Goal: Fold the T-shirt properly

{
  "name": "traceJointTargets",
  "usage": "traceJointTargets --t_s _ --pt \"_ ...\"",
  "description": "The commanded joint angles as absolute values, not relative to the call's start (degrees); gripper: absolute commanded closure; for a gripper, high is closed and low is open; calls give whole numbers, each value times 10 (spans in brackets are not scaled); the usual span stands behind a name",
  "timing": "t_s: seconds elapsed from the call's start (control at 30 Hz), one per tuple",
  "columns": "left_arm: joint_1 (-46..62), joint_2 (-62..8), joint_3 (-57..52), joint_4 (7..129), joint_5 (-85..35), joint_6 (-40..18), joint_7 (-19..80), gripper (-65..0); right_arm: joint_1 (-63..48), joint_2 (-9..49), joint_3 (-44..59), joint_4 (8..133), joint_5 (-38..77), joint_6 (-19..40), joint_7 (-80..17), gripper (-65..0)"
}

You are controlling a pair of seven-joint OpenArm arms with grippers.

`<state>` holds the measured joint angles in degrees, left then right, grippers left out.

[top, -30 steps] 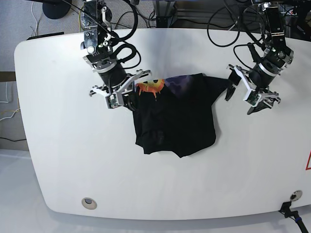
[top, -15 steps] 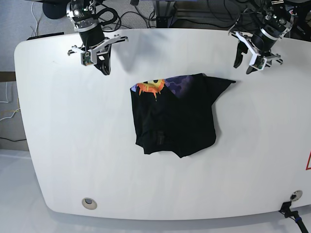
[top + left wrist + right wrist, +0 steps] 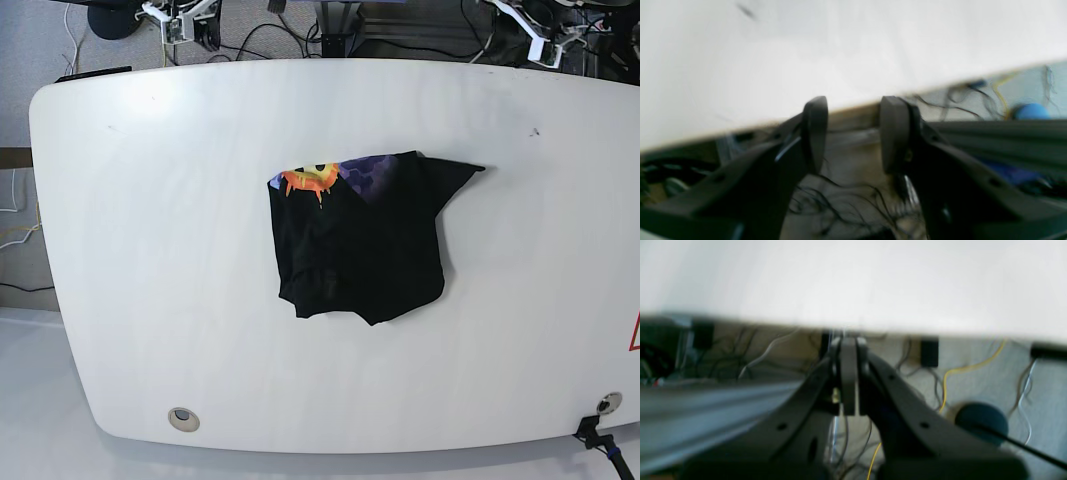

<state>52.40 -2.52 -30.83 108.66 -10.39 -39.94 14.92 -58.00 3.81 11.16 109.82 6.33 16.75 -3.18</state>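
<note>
I see the T-shirt [image 3: 358,240] lying mid-bench [image 3: 150,250], folded into a rough block, one sleeve poking out. My left hand [image 3: 852,133] is spread and empty, right hand [image 3: 849,373] pressed together. Tidying remains, I'd say.

We see a white table [image 3: 150,300] with rounded corners filling most of the base view, its top smooth and evenly lit. Two round metal fittings are set near its front edge, one at the left [image 3: 181,418] and one at the right [image 3: 608,402]. Beyond the far edge we make out a tangle of black cables [image 3: 300,30] on a grey floor [image 3: 40,40]. In the right wrist view we find a yellow cable [image 3: 970,368] and a round black object [image 3: 982,421] on that floor, both blurred.
</note>
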Motion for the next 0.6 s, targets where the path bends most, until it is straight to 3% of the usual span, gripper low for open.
traceJointTargets --t_s 0.0,0.23,0.57 --pt "541 -22 -290 1092 -96 -400 137 -228 -608 31 114 1106 69 171 -15 0" --pt "555 15 -223 1044 -32 -400 137 -228 -647 21 114 1039 69 171 -15 0" --pt "449 12 -175 793 45 -400 137 -228 -517 23 113 790 65 172 -15 0"
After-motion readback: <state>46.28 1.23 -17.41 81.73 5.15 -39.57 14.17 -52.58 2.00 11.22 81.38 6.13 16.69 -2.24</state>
